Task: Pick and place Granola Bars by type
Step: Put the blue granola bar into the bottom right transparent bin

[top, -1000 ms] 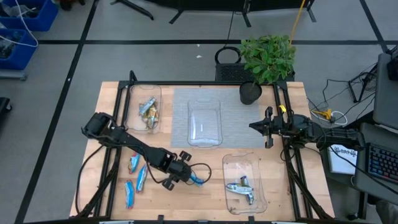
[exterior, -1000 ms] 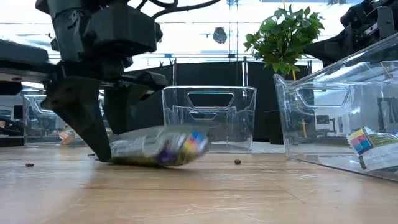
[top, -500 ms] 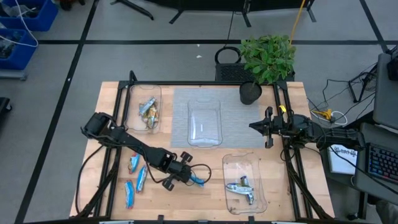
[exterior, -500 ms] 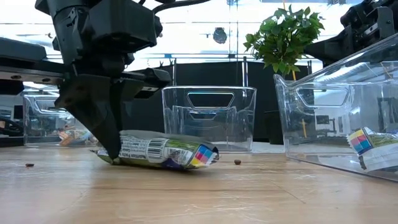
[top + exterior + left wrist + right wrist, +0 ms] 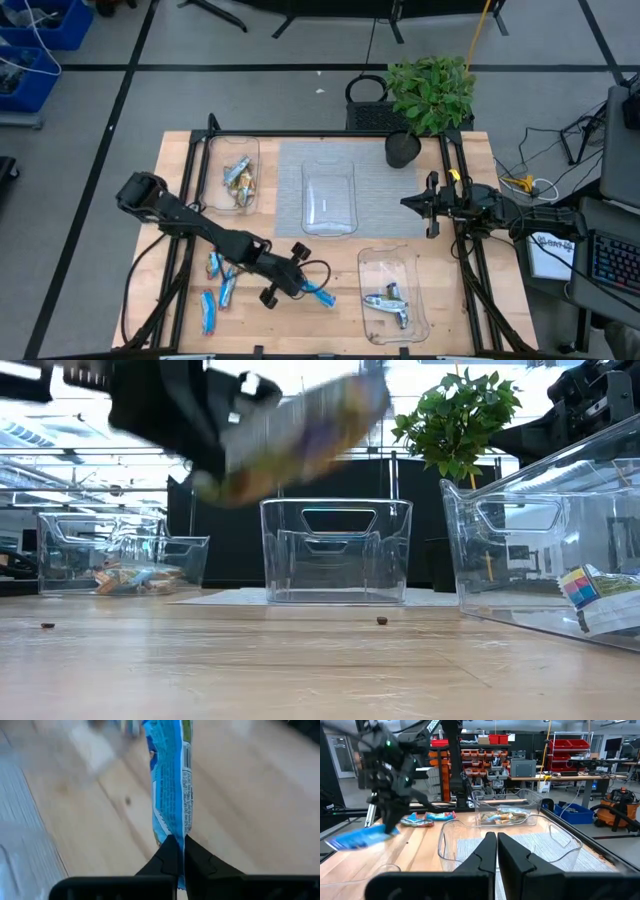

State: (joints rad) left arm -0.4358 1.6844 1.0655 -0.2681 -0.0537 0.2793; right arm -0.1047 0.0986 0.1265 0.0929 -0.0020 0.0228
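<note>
A blue granola bar (image 5: 170, 780) hangs off the bench (image 5: 460, 320), pinched by one end in my left gripper (image 5: 177, 852), in front of the middle clear tray (image 5: 329, 196). Three more blue bars (image 5: 218, 285) lie on the wood near my left arm. My right gripper (image 5: 496, 842) waits pressed together at the bench's right side, holding nothing.

3 clear trays (image 5: 329, 197) and a potted plant (image 5: 430, 92) on the wooden table (image 5: 470, 310).
</note>
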